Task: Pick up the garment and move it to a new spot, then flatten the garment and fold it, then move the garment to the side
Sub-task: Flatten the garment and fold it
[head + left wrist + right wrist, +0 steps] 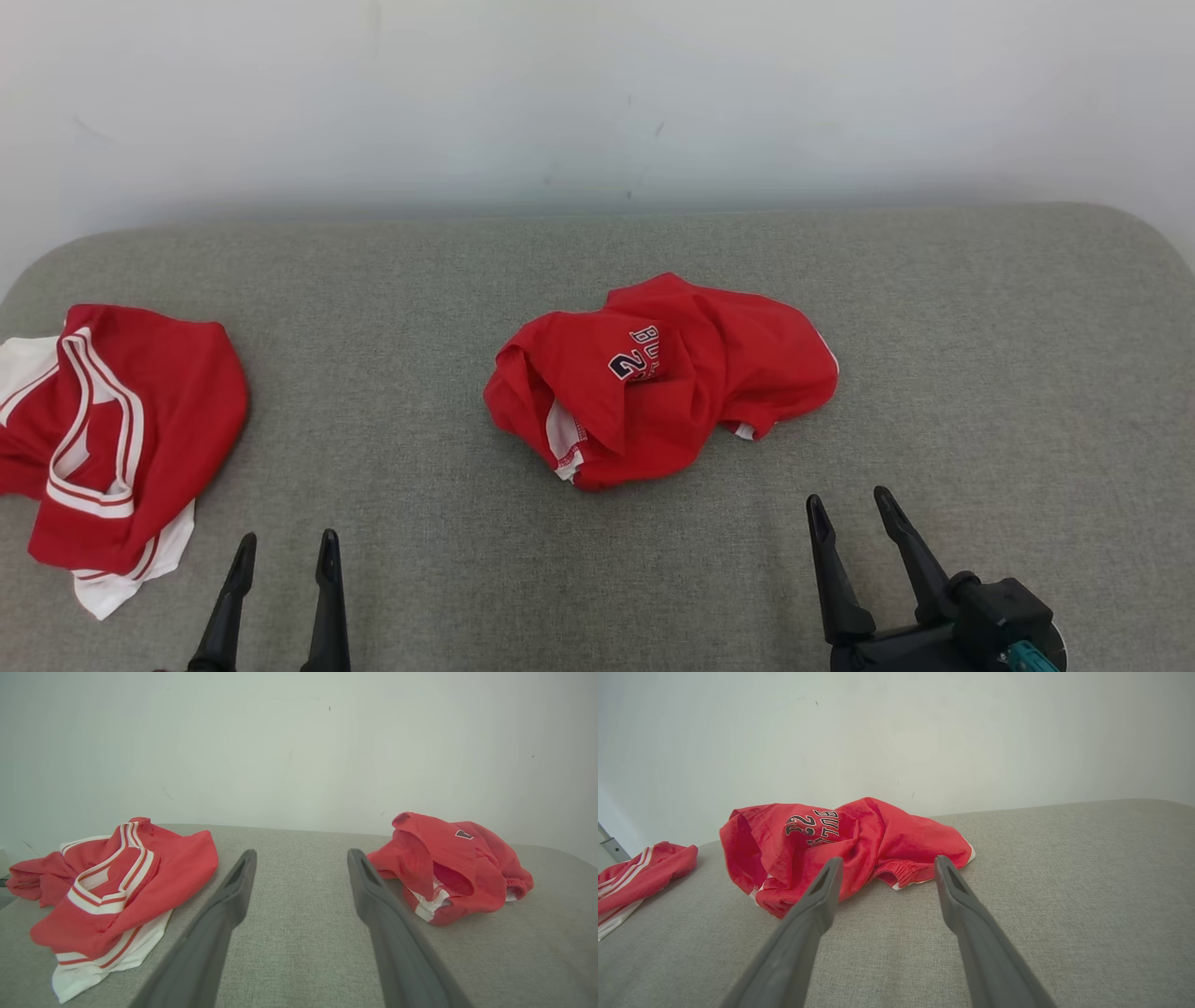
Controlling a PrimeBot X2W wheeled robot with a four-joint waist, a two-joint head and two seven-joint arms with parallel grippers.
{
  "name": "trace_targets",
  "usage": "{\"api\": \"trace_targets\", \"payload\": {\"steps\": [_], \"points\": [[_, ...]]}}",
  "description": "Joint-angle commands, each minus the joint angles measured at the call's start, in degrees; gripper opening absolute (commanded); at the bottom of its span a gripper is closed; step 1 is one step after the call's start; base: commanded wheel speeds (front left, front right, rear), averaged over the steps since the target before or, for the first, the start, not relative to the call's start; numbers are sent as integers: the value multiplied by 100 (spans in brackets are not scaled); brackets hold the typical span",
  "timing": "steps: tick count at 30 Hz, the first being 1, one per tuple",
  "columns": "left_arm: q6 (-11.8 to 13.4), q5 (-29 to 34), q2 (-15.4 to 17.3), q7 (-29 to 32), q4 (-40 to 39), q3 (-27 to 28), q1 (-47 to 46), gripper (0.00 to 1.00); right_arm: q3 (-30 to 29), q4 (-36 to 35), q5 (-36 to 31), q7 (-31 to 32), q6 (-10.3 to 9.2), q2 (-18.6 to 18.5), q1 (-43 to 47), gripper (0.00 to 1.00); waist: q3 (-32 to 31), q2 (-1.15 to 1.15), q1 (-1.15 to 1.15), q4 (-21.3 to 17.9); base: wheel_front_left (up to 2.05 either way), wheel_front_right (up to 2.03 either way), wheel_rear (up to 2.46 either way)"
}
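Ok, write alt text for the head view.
A crumpled red garment with dark lettering lies in the middle of a grey fabric surface; a red-and-white garment is bunched at the left edge. The left gripper and right gripper sit open at the bottom, touching neither.

Left pincer (285, 546), right pincer (850, 499) — both spread, empty.

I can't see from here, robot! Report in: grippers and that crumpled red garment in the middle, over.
Left gripper open, empty. Right gripper open, empty. Crumpled red garment lies centre, untouched. Red-and-white garment off to the left, not in the way.
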Motion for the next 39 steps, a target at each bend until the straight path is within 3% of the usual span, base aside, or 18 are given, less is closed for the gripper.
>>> {"api": "trace_targets", "payload": {"steps": [1, 28, 39], "points": [[-7, 21, -21, -13, 13, -10, 15, 100, 15, 12, -15, -7, -12, -1, 4, 100, 0, 0, 0, 4, 0, 0, 0], [0, 118, 20, -13, 120, -111, -163, 100, 66, 38, 57, -7, -12, -1, -66, 100, -1, 0, 0, -127, 0, 0, 0], [0, -37, 299, -13, 362, -1050, -983, 100, 165, -15, 172, -7, -12, -1, -225, 100, 218, 0, 0, -534, 0, 0, 0]]}}
